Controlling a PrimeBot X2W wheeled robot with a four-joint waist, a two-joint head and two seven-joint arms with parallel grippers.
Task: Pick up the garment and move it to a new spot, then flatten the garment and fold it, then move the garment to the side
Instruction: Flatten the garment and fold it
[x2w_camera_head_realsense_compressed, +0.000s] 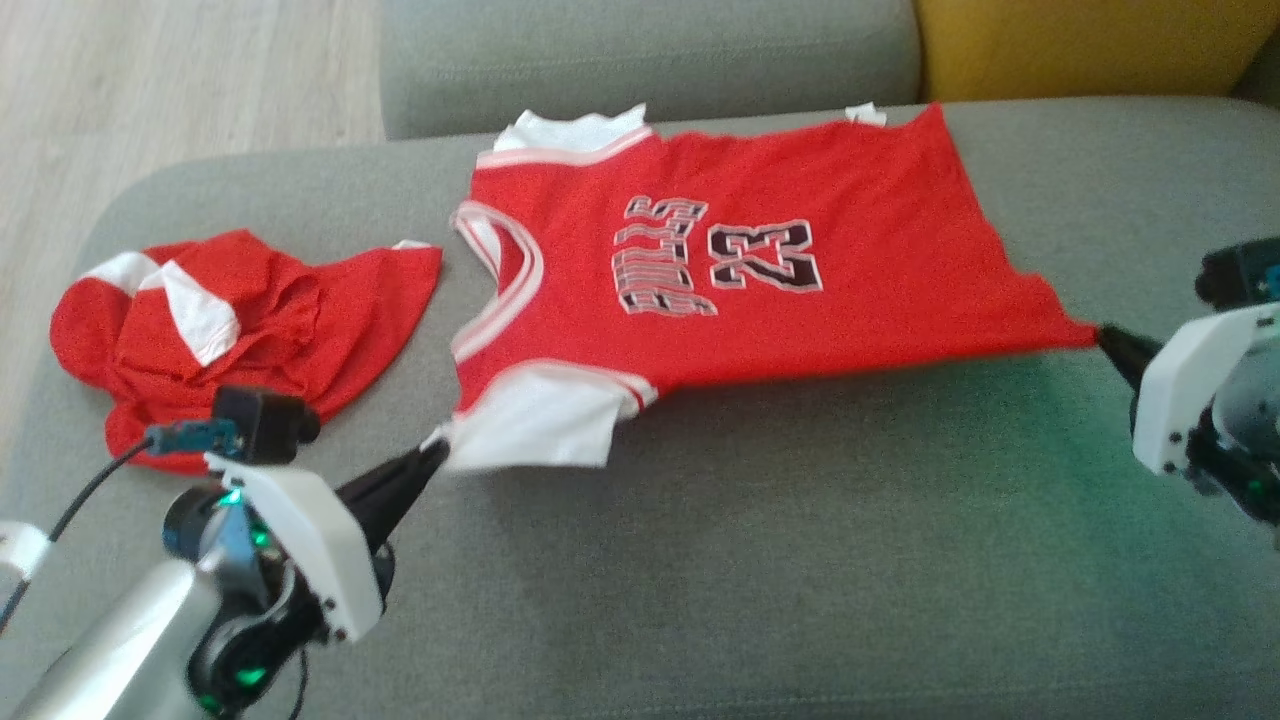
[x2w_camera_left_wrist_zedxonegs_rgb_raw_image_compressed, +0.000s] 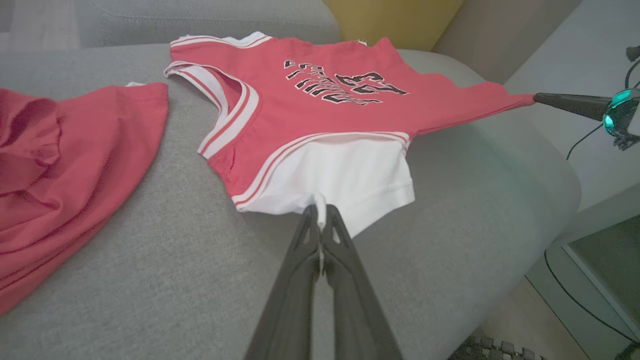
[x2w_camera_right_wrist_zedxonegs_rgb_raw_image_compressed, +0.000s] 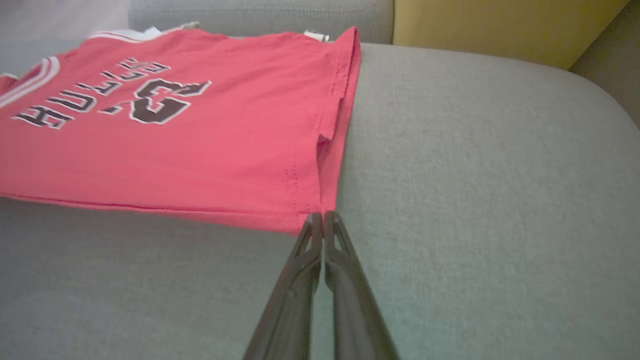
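Grey sofa (x2w_camera_head_realsense_compressed: 800, 560) bears two garments: crumpled heap (x2w_camera_head_realsense_compressed: 280, 300), and jersey (x2w_camera_head_realsense_compressed: 860, 300) pinched by left tool (x2w_camera_head_realsense_compressed: 437, 452) and right tool (x2w_camera_head_realsense_compressed: 1104, 336).

Soft even light, faint shadow under the garment (x2w_camera_head_realsense_compressed: 740, 280), mild blur, green glow by right gripper (x2w_camera_head_realsense_compressed: 1104, 336)

Jersey (x2w_camera_head_realsense_compressed: 760, 270) lies on sofa (x2w_camera_head_realsense_compressed: 800, 550), a bundle (x2w_camera_head_realsense_compressed: 250, 330) left of it.
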